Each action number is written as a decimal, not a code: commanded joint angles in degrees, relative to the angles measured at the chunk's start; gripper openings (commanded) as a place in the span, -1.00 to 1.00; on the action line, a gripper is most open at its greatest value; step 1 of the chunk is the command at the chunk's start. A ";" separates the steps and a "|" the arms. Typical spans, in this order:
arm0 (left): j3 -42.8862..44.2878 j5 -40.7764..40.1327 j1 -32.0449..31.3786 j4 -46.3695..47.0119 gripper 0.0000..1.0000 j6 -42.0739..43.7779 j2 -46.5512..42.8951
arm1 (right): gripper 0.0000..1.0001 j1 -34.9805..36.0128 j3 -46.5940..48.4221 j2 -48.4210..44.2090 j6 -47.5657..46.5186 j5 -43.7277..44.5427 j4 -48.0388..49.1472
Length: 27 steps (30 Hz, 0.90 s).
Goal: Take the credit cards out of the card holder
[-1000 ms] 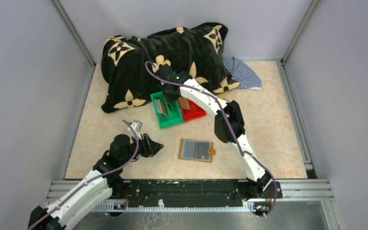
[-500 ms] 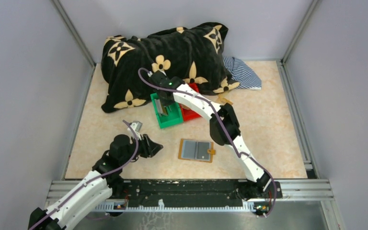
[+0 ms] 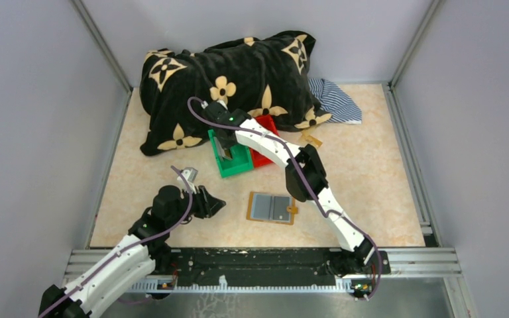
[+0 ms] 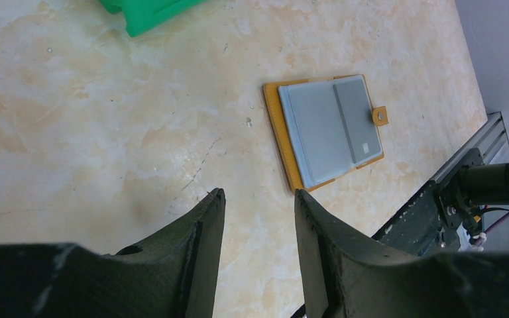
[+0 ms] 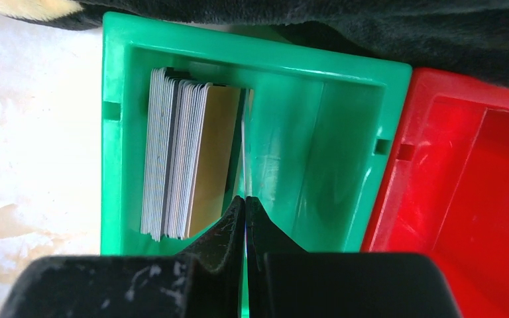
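Observation:
The card holder (image 3: 272,208) lies open and flat on the table, tan with grey inner pockets, and also shows in the left wrist view (image 4: 328,129). My right gripper (image 5: 245,199) is shut on one thin credit card (image 5: 244,142), seen edge-on, which reaches down into the green bin (image 5: 252,61). Several more credit cards (image 5: 185,159) stand stacked against that bin's left wall. From above, the right gripper (image 3: 224,142) hangs over the green bin (image 3: 235,167). My left gripper (image 4: 258,192) stays open and empty, low over the table to the left of the holder (image 3: 217,204).
A red bin (image 3: 270,157) sits tight against the green one on its right (image 5: 464,165). A black blanket with tan flowers (image 3: 238,73) is piled behind both bins, with striped cloth (image 3: 337,99) to its right. A small tan piece (image 3: 311,139) lies beside the red bin.
The right arm has shifted slightly left over the green bin, still shut on the card. The left arm has not moved.

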 commanded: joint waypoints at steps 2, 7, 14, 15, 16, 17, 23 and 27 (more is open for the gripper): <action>0.83 0.78 0.25 0.21 -0.02 0.69 -0.52 | -1.00 0.54 2.47 1.32 0.56 1.62 0.93; 0.51 0.37 0.25 -0.76 -0.02 0.79 -1.54 | -1.00 0.52 2.17 1.68 1.09 0.89 1.76; 0.00 0.26 0.25 -0.55 -0.02 0.77 -1.39 | -1.00 0.52 2.31 1.42 1.57 0.77 3.02; 0.09 0.39 0.25 -0.47 -0.02 0.78 -1.29 | -1.00 0.53 2.34 1.42 1.62 0.67 3.42; 0.17 0.41 0.25 -0.49 -0.02 0.78 -1.16 | -1.00 0.52 2.32 1.50 1.67 0.57 3.81; 0.28 0.44 0.25 -0.65 -0.02 0.83 -1.11 | -1.00 0.52 2.34 1.63 1.76 0.54 4.16; 0.43 0.25 0.25 -1.73 -0.02 0.83 -1.87 | -1.00 0.52 2.86 2.69 2.23 -0.06 4.99; 0.29 0.22 0.25 -1.66 -0.02 0.76 -1.77 | -1.00 0.56 2.37 2.74 2.48 -0.02 5.70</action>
